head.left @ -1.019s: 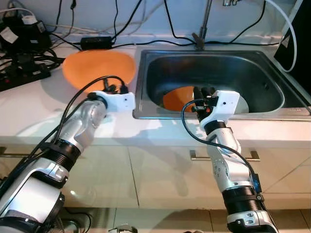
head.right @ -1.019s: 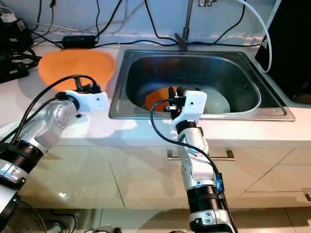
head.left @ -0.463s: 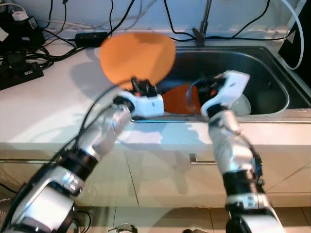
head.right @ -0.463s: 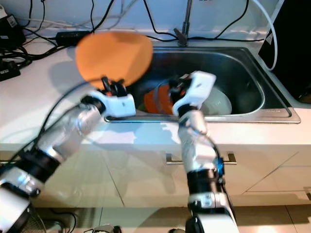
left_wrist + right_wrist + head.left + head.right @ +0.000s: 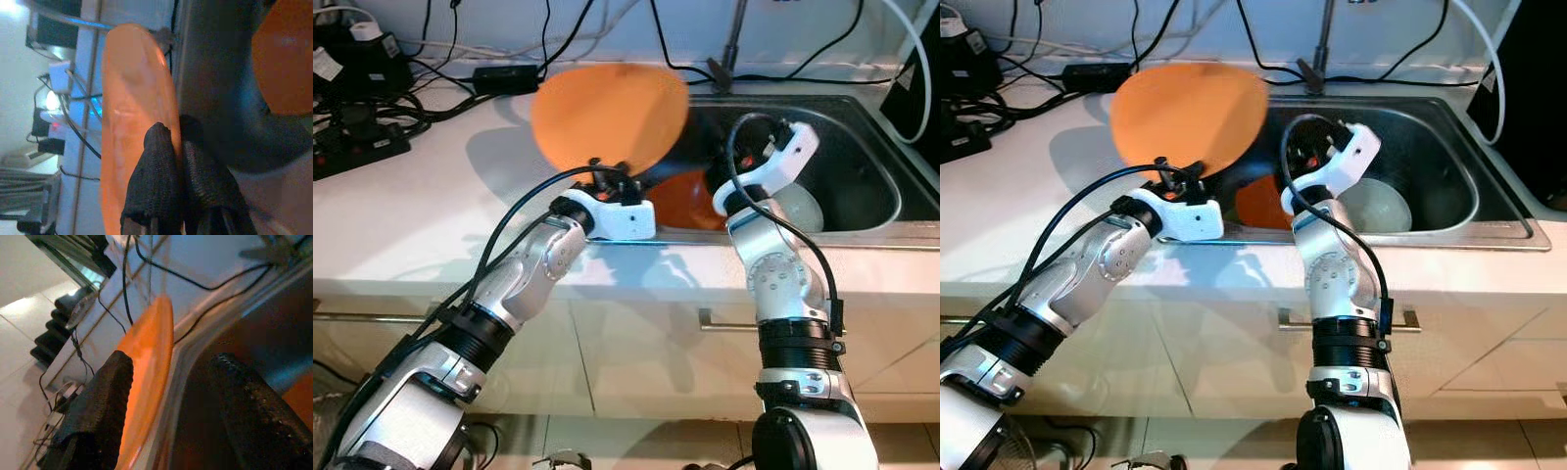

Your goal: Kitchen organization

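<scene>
While the left gripper [image 5: 178,147] pinches its lower rim, the orange plate [image 5: 607,116] is held tilted above the sink [image 5: 862,157] edge.
Right gripper [image 5: 166,396], fingers spread and empty, hovers just beside the plate over an orange dish [image 5: 685,201] in the basin.

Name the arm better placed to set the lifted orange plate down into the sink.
Left. The left gripper is already shut on the round orange plate's rim, holding it tilted over the steel sink's edge. The right gripper hangs open, holding nothing.
</scene>
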Available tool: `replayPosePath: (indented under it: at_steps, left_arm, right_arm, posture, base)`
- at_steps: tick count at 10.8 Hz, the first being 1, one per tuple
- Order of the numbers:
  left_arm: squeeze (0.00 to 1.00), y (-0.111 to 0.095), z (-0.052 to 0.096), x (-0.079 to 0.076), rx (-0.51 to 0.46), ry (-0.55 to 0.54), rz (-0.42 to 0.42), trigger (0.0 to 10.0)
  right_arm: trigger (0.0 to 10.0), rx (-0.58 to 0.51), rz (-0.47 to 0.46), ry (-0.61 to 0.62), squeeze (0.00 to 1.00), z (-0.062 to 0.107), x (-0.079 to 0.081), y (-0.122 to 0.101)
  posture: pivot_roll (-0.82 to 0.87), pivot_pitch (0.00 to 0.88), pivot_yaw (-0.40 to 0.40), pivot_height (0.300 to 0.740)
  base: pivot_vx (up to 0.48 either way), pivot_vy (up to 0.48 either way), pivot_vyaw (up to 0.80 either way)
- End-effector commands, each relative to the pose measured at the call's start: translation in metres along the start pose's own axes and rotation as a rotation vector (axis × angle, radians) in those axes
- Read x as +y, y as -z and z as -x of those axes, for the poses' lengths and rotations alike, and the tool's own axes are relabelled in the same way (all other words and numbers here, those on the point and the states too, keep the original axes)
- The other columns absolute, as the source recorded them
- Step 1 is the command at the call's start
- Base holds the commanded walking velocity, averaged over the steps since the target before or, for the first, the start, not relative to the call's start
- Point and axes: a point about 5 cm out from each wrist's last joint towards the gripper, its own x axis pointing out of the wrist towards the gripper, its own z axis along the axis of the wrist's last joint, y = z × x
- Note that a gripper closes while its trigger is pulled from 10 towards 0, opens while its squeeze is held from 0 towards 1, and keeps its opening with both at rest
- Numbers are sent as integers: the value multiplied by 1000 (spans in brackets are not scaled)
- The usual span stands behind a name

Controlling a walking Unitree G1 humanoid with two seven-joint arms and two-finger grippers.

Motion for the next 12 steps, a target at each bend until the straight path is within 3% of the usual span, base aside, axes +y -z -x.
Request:
replayPosePath:
  at_steps: [1, 4, 7, 8, 12]
  left_arm:
    - [0, -9, 1, 11, -55, -57, -17, 10000]
    - [0, -18, 4, 12, -130, -65, -18, 10000]
    - [0, -19, 6, 9, -143, -46, -17, 10000]
    - [0, -19, 6, 9, -145, -45, -15, 10000]
    - [0, -19, 5, 10, -146, -52, -15, 10000]
  right_arm:
    - [10000, 21, -38, -16, 0, -5, 7, 1]
    - [10000, 58, -77, -20, 0, -7, 8, 5]
    - [10000, 71, -105, -14, 0, -7, 7, 9]
    - [0, 68, -112, -16, 0, -8, 8, 9]
    - [0, 64, -140, -17, 0, -9, 7, 8]
  posture:
    - [65, 0, 6, 740]
    - [75, 0, 5, 740]
    - [81, 0, 3, 740]
    - [81, 0, 3, 740]
    - [82, 0, 4, 740]
  base:
    - [0, 0, 0]
    - [0, 0, 0]
    - [0, 0, 0]
    - [0, 0, 0]
    - [0, 0, 0]
